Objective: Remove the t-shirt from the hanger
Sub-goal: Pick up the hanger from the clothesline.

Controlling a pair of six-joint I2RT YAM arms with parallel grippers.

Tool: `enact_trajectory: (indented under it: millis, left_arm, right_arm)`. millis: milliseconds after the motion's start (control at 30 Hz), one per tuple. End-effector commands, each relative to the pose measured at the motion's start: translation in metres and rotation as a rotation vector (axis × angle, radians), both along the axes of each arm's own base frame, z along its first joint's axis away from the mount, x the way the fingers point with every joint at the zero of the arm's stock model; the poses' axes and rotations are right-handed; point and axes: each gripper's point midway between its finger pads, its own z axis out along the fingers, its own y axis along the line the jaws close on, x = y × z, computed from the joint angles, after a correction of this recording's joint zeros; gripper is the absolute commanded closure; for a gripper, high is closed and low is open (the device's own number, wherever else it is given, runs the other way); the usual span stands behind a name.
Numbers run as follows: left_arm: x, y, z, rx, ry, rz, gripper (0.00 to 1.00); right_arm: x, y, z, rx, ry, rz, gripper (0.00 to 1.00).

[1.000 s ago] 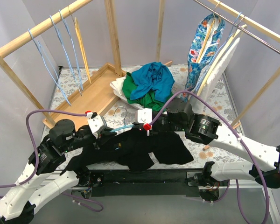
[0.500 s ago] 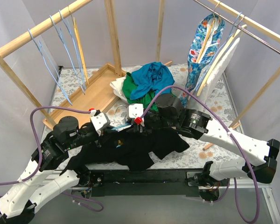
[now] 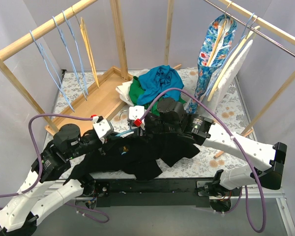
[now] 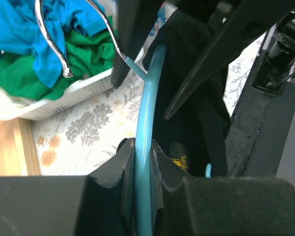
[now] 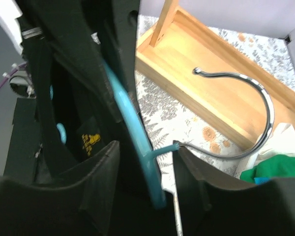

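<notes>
A black t-shirt (image 3: 142,157) lies on the near table, still on a light blue hanger (image 3: 124,133) with a metal hook (image 3: 122,116). My left gripper (image 3: 109,137) is shut on the blue hanger bar (image 4: 144,142) just below the hook's stem. The shirt (image 4: 196,113) hangs to the right of the bar. My right gripper (image 3: 140,129) is open; its jaws straddle the hanger's neck (image 5: 137,137) with black cloth (image 5: 73,113) on the left side. The hook (image 5: 258,123) curves out over the table.
A white basket (image 3: 124,93) of blue and green clothes (image 3: 157,88) stands behind the grippers. A wooden rack base (image 3: 96,101) lies at the back left, with blue hangers (image 3: 64,49) on its rail. Floral and white garments (image 3: 216,49) hang at the back right.
My right gripper has moved left along the hanger towards the left gripper and now sits at the hanger's neck. The shirt has bunched leftwards. The left gripper keeps its hold.
</notes>
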Motion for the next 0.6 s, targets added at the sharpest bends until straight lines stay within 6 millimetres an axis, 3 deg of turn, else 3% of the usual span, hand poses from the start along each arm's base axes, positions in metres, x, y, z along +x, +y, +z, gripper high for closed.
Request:
enact_trajectory:
  millis: [0,133,233,267,367,467,500,533,567]
  left_arm:
    - [-0.01,-0.007,0.046,-0.125,-0.101,-0.062,1.0]
    - [-0.012,-0.007,0.044,-0.128,-0.093,-0.069,1.0]
    - [-0.012,-0.007,0.043,-0.129,-0.092,-0.067,1.0]
    - [-0.012,-0.007,0.044,-0.13,-0.093,-0.068,1.0]
    - [-0.01,-0.007,0.044,-0.129,-0.094,-0.059,1.0]
    - [-0.004,-0.003,0.044,-0.126,-0.101,-0.017,1.0]
    - [-0.002,-0.001,0.045,-0.128,-0.106,-0.002,0.93]
    - [0.0,0.0,0.045,-0.128,-0.109,0.015,0.64]
    - [0.007,0.007,0.047,-0.133,-0.124,0.071,0.44]
  right_arm:
    - [0.009,0.012,0.03,0.124,-0.03,-0.053,0.43]
    - [0.007,0.014,0.04,0.163,-0.035,-0.038,0.46]
    - [0.001,0.017,0.042,0.166,-0.027,0.005,0.68]
    - [-0.001,0.018,0.043,0.168,-0.025,0.016,0.79]
    - [-0.002,0.018,0.044,0.173,-0.026,0.019,0.99]
    - [0.006,0.014,0.046,0.18,-0.044,-0.026,0.99]
    - [0.009,0.013,0.043,0.175,-0.049,-0.042,0.99]
    - [0.012,0.008,0.046,0.182,-0.064,-0.069,0.99]
    - [0.014,0.005,0.045,0.176,-0.084,-0.08,0.99]
